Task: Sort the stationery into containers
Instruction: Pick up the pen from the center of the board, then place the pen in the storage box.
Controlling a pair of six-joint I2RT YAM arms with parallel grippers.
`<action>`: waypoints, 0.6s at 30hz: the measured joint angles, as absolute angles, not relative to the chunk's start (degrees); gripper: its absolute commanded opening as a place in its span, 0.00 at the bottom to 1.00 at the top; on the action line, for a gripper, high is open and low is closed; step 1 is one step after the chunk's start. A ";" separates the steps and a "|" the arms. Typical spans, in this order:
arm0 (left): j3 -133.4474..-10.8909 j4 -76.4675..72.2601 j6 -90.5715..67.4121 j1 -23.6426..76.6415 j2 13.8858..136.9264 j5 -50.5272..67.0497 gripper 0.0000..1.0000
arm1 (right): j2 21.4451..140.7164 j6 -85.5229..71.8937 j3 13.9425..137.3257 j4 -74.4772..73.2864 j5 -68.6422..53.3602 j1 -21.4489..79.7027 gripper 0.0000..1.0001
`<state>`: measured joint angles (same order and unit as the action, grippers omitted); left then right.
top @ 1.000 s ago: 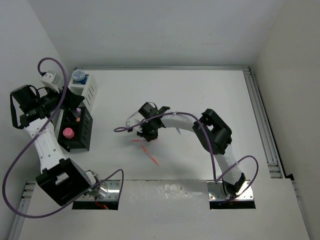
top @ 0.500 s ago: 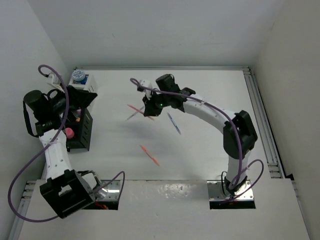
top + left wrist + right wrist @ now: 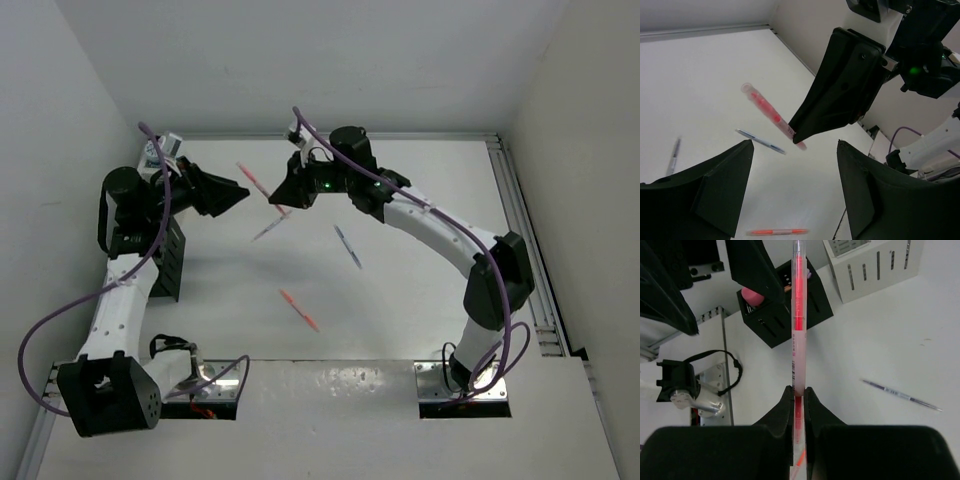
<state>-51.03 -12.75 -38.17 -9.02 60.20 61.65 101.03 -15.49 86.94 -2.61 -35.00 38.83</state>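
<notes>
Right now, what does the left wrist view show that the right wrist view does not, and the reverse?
Only the left wrist view shows a green light behind the right gripper. Only the right wrist view shows the black box, a pink cap in it, and the white box. Both show the right gripper shut on the pink pen, and a blue pen on the table.
</notes>
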 measured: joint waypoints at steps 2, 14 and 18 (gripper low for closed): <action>-51.13 -12.73 -38.41 -7.40 60.66 60.84 0.74 | 101.03 -16.27 86.94 -2.20 -35.29 39.27 0.00; -54.41 -10.74 -37.23 -2.59 64.93 52.25 0.08 | 101.03 -17.50 86.94 -1.76 -36.51 40.84 0.00; -56.29 -9.78 -36.49 -2.68 65.17 52.38 0.00 | 101.34 -18.31 86.80 -1.76 -36.05 40.80 0.49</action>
